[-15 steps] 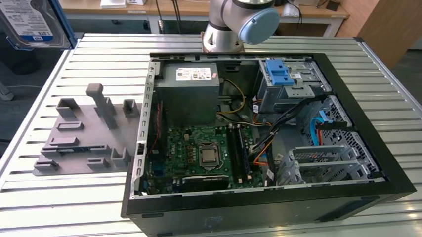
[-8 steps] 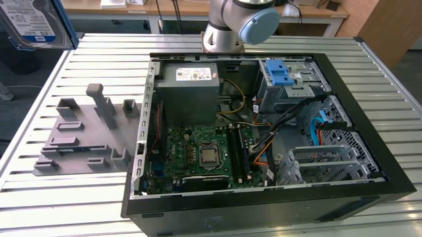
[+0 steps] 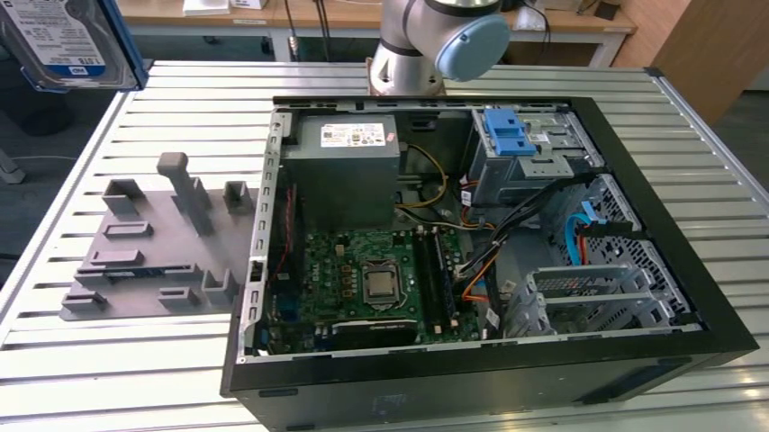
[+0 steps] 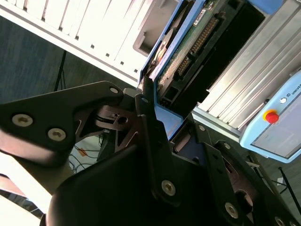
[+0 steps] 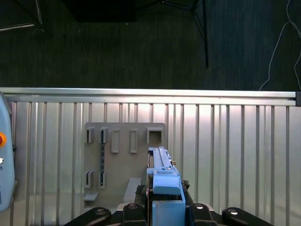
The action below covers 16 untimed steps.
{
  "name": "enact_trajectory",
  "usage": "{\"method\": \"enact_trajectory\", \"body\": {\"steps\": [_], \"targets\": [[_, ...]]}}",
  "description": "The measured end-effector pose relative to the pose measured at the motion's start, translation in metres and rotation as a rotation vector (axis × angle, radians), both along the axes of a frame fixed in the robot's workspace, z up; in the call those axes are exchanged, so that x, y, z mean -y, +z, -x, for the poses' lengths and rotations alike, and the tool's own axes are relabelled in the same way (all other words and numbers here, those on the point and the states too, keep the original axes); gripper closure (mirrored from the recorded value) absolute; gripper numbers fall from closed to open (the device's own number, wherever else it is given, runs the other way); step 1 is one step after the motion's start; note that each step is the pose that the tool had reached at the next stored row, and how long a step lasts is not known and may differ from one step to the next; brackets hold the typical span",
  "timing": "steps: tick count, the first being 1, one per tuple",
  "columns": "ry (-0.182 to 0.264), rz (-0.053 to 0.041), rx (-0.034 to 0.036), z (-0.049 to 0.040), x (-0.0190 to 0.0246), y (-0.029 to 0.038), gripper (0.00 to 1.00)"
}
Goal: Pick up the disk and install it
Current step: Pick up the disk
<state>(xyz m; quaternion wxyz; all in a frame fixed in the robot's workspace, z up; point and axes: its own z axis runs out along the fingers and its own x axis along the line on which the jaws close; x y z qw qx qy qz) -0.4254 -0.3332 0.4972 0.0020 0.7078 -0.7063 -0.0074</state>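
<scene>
Blue-railed disk [image 5: 164, 183] sat clamped edge-on in the gripper [image 5: 165, 209] above the grey fixture [image 5: 123, 165]; thin hold risked twist, then jamming in the case [image 3: 481, 382].

This looks like a robotics lab or workshop: a robot arm [image 3: 420, 45] stands on a slatted aluminium tabletop [image 3: 673, 135] carrying an opened computer case [image 3: 481, 382] and a grey fixture [image 3: 144, 261], with wooden desks [image 3: 360, 13] behind.

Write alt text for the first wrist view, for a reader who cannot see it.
The hand grips the blue-railed disk edge-on, over a grey holder plate on a slatted metal table. Beyond the table's edge lies dark floor.
</scene>
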Motion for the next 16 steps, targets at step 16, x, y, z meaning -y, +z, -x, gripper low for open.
{"method": "enact_trajectory", "body": {"steps": [16], "targets": [[0.000, 0.0000, 0.0000, -0.0110, 0.0000, 0.0000, 0.64]]}}
